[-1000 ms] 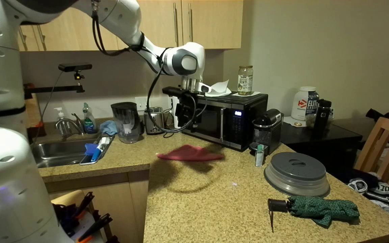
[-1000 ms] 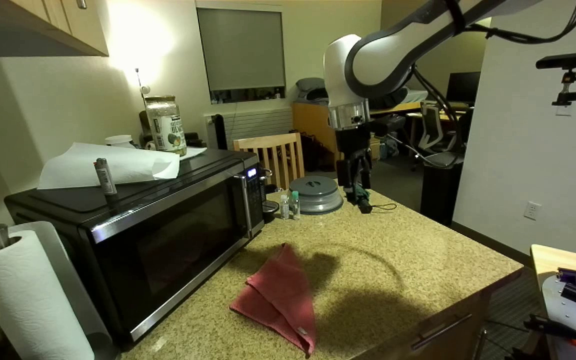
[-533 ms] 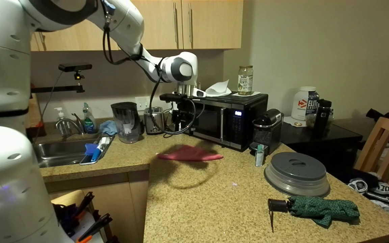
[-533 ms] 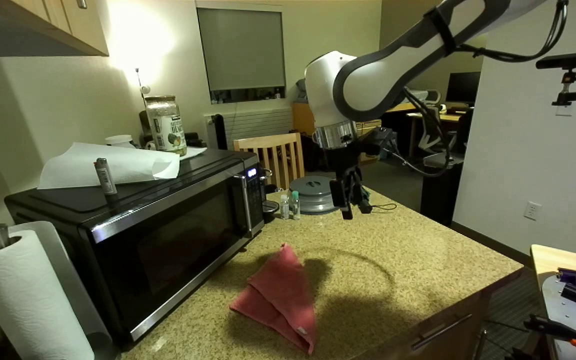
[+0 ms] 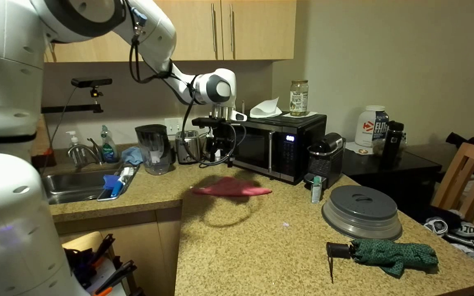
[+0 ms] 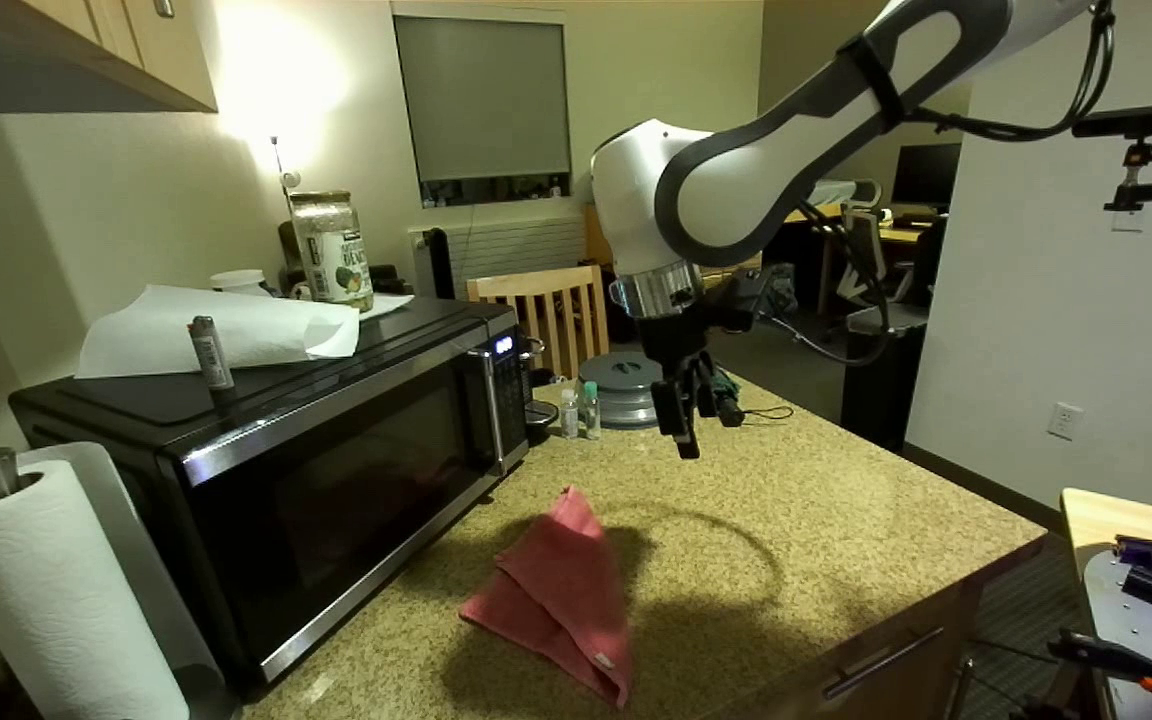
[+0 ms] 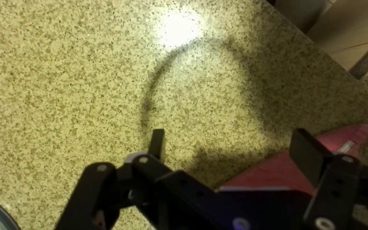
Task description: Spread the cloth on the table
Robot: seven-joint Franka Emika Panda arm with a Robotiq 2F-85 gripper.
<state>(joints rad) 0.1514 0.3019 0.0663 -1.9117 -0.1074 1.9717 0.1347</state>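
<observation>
The pink-red cloth lies on the speckled tan table, in front of the microwave. It looks folded over into a rough triangle, with layered edges and a small pale tag, in an exterior view. My gripper hangs above the counter, apart from the cloth. In the wrist view the gripper has its fingers spread wide, and mostly bare counter and part of the cloth show beyond them. The gripper body hides the rest of the cloth there.
The microwave stands right behind the cloth. A coffee machine, small bottles, a grey domed lid and a dark green wrapped item stand or lie farther along. A paper towel roll is near the microwave.
My gripper has come lower and shifted toward the left in both exterior views, its jaws staying spread. The cloth has not moved.
</observation>
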